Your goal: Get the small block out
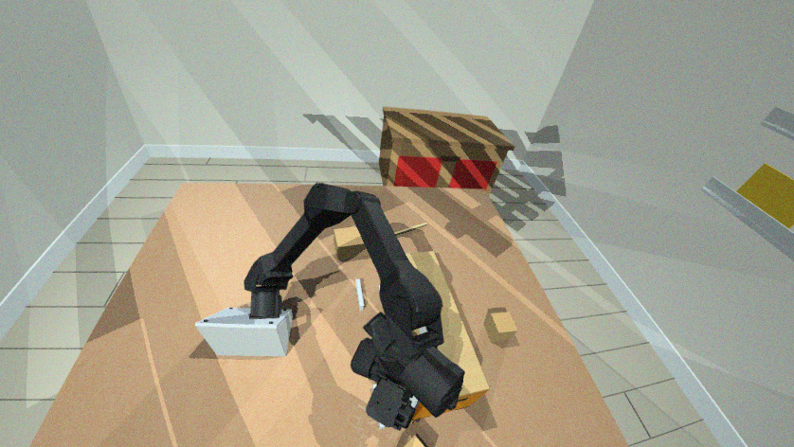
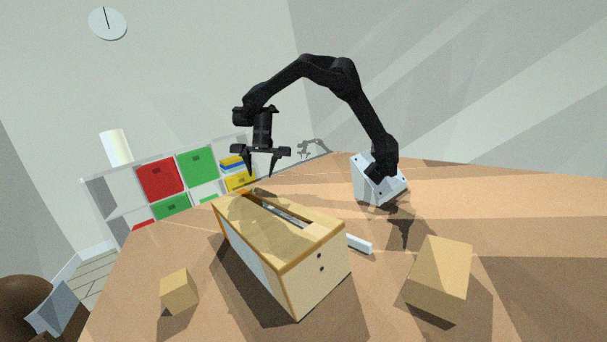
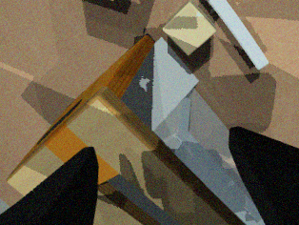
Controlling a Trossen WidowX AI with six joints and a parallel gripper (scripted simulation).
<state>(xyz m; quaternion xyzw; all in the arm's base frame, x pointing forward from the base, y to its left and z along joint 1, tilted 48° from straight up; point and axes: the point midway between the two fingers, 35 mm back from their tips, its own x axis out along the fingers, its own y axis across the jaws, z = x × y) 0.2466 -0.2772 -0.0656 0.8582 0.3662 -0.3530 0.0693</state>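
At upper centre of the wrist view: small block (image 3: 188, 27) resting on the table, apparently already outside the box (image 2: 271, 238), just beside a pale bar (image 3: 230, 23). Left of centre in the exterior view: gripper (image 2: 259, 172) above the box's far end, fingers moderately apart, empty. Judged step: approaching for the pick. Next: shift over the block, descend without nudging the box, close.

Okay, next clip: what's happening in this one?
A black arm hangs its tool above the far end of the long box on the table, over the slot in its top. The tool is open and holds nothing. A small tan block lies on the table beside a white bar, outside the box.
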